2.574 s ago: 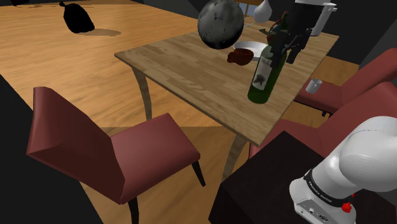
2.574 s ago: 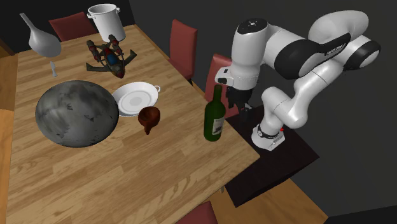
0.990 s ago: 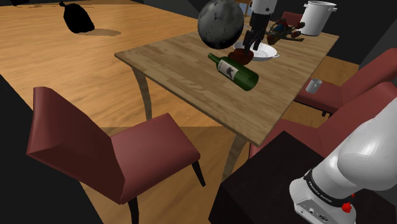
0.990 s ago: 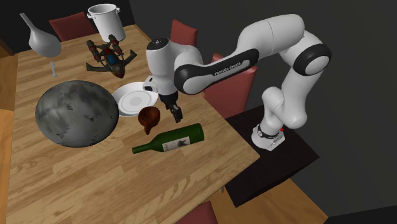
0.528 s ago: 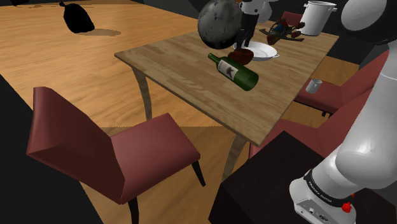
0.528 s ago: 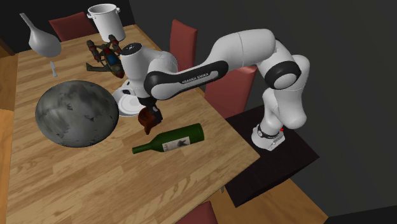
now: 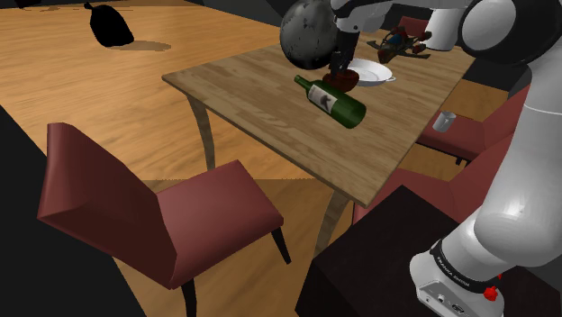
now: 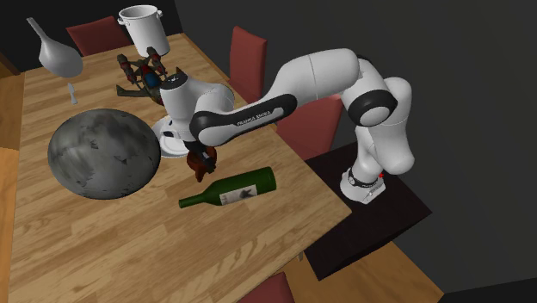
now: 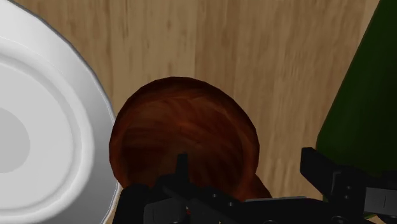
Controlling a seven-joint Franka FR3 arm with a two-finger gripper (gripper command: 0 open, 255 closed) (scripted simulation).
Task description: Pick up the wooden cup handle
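straddling reddish-brown cup (image 9: 184, 127) wall, end effector (image 9: 247, 162) fingers spread apart, contact unclear; green bottle (image 9: 362, 114) just beside.

My shoulder camera sits beside and behind my stand (image 7: 378, 261), looking down over the table (image 7: 252, 86) toward that view's upper left. The second exterior camera looks down from across the table, facing my arm (image 8: 318, 73); both share its top and the green bottle (image 7: 331, 101). My wrist camera hangs close over the brown cup (image 9: 184, 140).
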